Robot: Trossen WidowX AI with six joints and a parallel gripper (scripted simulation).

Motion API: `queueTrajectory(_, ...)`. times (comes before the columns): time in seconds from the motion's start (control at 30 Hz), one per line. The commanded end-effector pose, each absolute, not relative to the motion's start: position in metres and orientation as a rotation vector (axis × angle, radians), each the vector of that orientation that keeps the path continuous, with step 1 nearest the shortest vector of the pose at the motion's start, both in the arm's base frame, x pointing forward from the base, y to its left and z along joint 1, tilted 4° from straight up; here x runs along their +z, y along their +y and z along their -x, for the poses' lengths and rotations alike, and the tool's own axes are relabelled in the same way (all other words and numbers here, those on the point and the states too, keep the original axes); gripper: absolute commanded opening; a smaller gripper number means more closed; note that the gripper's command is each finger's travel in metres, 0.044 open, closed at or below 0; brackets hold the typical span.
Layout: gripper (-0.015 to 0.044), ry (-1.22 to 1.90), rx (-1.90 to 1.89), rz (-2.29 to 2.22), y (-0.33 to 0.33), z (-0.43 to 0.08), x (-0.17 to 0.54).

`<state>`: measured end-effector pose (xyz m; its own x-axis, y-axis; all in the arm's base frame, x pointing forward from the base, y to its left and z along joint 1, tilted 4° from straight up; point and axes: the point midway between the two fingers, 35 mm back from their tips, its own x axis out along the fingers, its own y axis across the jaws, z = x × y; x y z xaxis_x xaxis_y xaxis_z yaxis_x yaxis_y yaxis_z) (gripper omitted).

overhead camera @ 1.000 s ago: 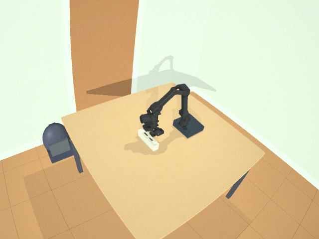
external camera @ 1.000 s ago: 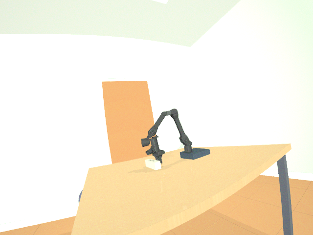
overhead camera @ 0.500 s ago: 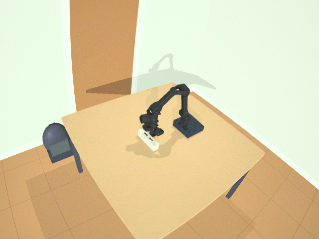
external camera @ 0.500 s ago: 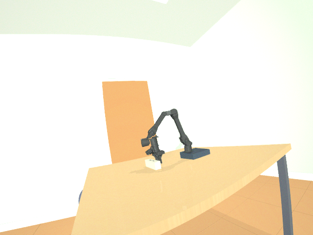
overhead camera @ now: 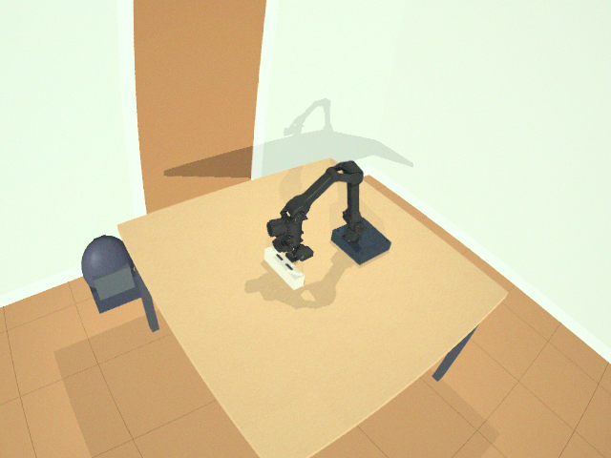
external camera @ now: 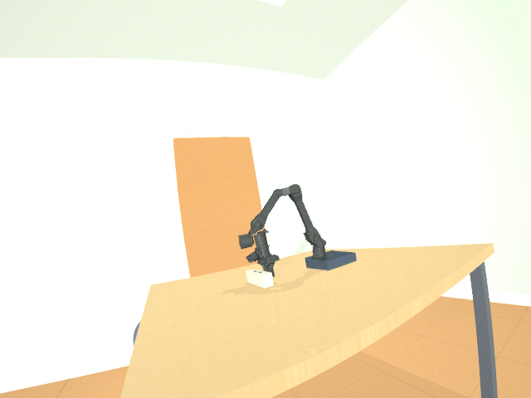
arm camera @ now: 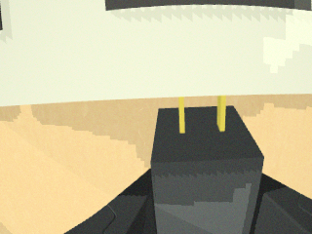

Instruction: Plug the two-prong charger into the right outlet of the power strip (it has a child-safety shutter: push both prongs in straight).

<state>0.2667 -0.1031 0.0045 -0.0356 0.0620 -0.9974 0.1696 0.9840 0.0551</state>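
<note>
The white power strip [overhead camera: 281, 273] [external camera: 258, 279] [arm camera: 97, 58] lies on the table, with two dark outlets on top. One dark outlet [arm camera: 210, 3] shows at the top of the wrist view, ahead of the charger; the edge of the other shows at far left. My gripper [overhead camera: 294, 258] [external camera: 270, 273] [arm camera: 198, 175] is shut on the black charger [arm camera: 207, 141], beside the strip's long side nearest the arm base. Two yellow prongs [arm camera: 181, 117] [arm camera: 221, 114] point toward the strip. Their tips are hidden at its near edge, outside the outlets. Contact cannot be told.
The arm's dark blue base [overhead camera: 361, 242] [external camera: 330, 260] stands on the wooden table [overhead camera: 345, 355] [external camera: 240, 338], behind the strip. A dark blue rounded bin [overhead camera: 106, 260] stands on the floor beyond the table's left edge. The arm's shadow falls around the strip.
</note>
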Motion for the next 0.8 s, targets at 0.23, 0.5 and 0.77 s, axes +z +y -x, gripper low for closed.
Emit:
queueTrajectory(0.23,0.0000,1.603,-0.088,-0.186,-0.1030,-0.2689,0.0056)
queueTrajectory(0.5,0.0000,1.603,-0.088,-0.186,-0.1030,-0.2695,0.0055)
queueTrajectory(0.77,0.0000,1.603,-0.088,-0.186,-0.1033,-0.2708,0.0055)
